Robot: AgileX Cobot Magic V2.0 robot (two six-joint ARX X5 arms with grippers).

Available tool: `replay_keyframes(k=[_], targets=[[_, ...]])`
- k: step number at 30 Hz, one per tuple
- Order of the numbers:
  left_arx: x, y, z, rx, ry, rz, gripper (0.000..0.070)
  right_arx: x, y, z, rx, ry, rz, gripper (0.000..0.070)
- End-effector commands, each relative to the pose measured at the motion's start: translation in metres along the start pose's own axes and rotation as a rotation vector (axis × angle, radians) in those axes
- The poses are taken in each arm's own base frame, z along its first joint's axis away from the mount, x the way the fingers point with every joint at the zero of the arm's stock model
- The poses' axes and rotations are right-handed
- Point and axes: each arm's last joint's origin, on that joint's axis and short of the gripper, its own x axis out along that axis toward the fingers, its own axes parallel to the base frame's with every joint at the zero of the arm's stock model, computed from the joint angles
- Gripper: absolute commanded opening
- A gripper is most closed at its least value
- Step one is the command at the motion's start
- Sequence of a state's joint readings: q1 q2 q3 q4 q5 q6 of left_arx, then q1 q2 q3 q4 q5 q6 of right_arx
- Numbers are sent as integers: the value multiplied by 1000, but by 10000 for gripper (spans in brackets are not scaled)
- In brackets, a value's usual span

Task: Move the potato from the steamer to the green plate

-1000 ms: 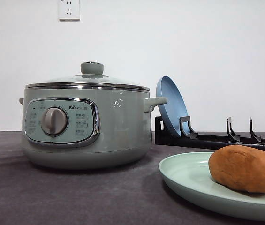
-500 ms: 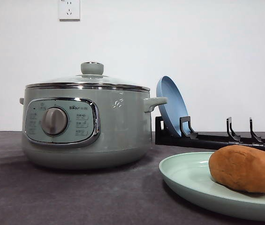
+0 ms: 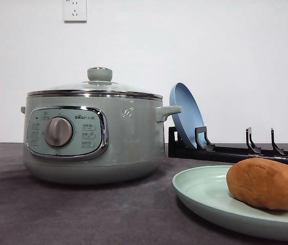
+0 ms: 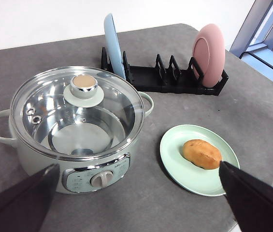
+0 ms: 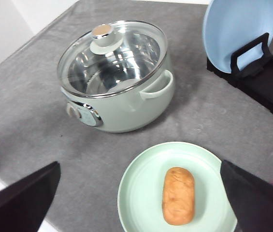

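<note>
The potato (image 3: 266,183) lies on the green plate (image 3: 200,191), at the table's front right in the front view. The steamer (image 3: 93,138) stands to the left with its glass lid on. Through the lid its steel inside looks empty (image 4: 80,128). In the left wrist view, my left gripper (image 4: 137,166) hangs high above the table, open, its dark fingers (image 4: 25,198) spread wide and holding nothing. Below it are the potato (image 4: 202,153) and the green plate (image 4: 175,159). My right gripper (image 5: 140,164) is open too, high over the potato (image 5: 178,195), the plate (image 5: 141,193) and the steamer (image 5: 114,77).
A black dish rack (image 4: 175,79) stands behind the steamer and plate. It holds an upright blue plate (image 3: 186,120) at one end and a pink plate (image 4: 208,53) at the other. The grey table's edge (image 5: 15,186) runs some way in front of the steamer.
</note>
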State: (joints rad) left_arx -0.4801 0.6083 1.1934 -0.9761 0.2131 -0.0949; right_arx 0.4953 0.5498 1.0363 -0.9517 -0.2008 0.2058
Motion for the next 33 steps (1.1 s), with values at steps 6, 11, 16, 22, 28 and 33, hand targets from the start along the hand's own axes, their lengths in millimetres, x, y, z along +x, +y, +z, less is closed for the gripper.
replay_keyframes(k=[6, 11, 16, 22, 28, 33], targets=[[0, -1, 2, 8, 0, -7, 30, -1, 2, 3, -11, -12, 26, 5], [2, 0, 2, 13, 9, -5, 0, -2, 2, 5, -16, -37, 25, 14], [1, 0, 2, 13, 0, -6, 0, -2, 2, 5, -16, -38, 21, 14], [1, 0, 2, 13, -2, -7, 0, -2, 2, 5, -16, -38, 22, 14], [1, 0, 3, 13, -3, -7, 0, -2, 2, 5, -16, -38, 21, 14], [3, 2, 2, 3, -7, 19, 0, -2, 2, 5, -16, -38, 21, 14]])
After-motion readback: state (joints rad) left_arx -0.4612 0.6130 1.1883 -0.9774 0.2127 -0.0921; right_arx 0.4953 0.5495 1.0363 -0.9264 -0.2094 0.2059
